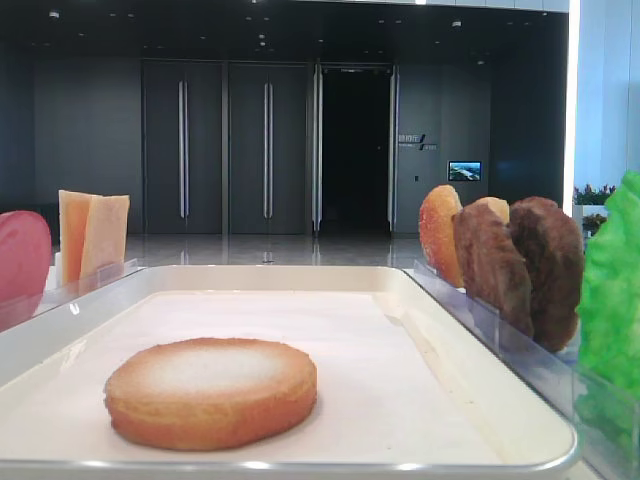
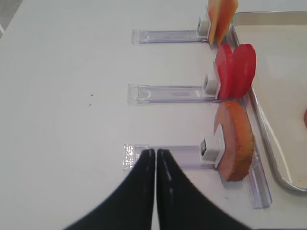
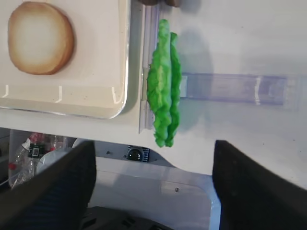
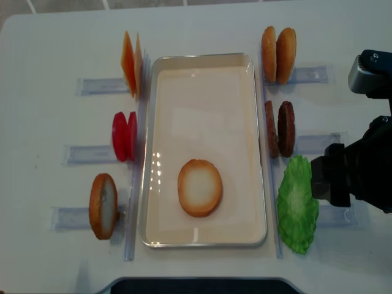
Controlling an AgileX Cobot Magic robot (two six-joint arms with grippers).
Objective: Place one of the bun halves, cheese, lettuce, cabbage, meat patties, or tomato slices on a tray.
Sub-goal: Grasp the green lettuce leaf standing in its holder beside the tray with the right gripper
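One bun half (image 4: 199,187) lies flat on the cream tray (image 4: 205,59), toasted face up. The green ruffled lettuce (image 4: 297,204) stands on edge in a clear holder just right of the tray. My right gripper (image 3: 153,179) hangs open and empty to the right of the lettuce (image 3: 164,84), apart from it; in the overhead view it (image 4: 323,179) sits beside the leaf. The left gripper (image 2: 156,152) is shut on nothing, off to the near left, outside the overhead view.
Left of the tray stand cheese slices (image 4: 131,61), tomato slices (image 4: 124,136) and a bun half (image 4: 103,206) in clear holders. On its right stand two bun halves (image 4: 277,46) and meat patties (image 4: 280,128). The table's front edge (image 4: 202,283) lies just below the tray.
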